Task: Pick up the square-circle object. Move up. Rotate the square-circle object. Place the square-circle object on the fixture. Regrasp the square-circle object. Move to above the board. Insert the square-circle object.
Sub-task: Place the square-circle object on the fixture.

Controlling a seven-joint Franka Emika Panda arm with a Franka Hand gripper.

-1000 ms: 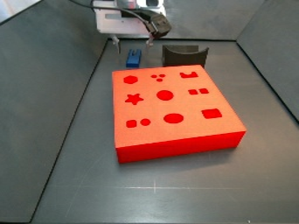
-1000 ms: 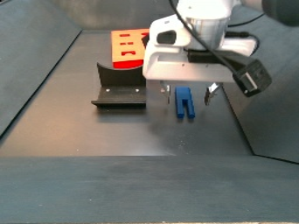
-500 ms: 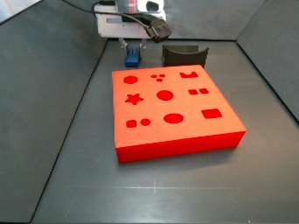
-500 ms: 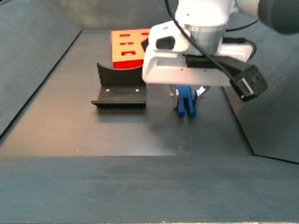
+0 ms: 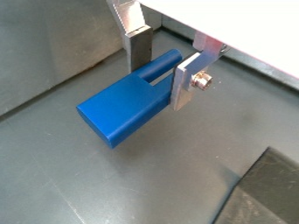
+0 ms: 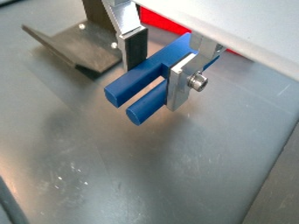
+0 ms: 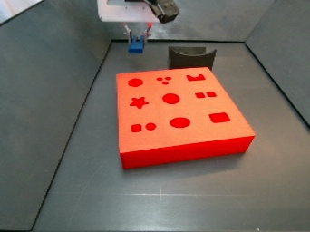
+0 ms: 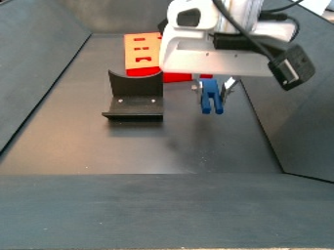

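Above the dark counter (image 8: pixel 144 146), near the far end of the board (image 7: pixel 182 113), the Panda's jaws (image 6: pixel 156 74) pinch the blue square-circle object (image 6: pixel 149 87), w/ one silver finger (image 5: pixel 138 48) flat on each side of the peg in both wrist views. Both side views show the piece (image 8: pixel 209 96) off the floor, hanging beneath the wrist; a gap shows below it, so pick-up looks done & the move up appears under way or complete. The peg (image 7: pixel 137 43) sits apart from the fixture (image 7: pixel 191 57), which stands bare beside the board's edge; in a side view the fixture (image 8: pixel 133 96) lies well to one side of the gripper (image 8: pixel 212 90), nothing resting in its notch. Judging by this: grasp made, lift made. Left to do: rotate the piece, set it on the fixture, regrasp, carry over the board (image 8: pixel 144 51), insert. Board cutouts all look unfilled from the side view; matching hole can't be told at this res.
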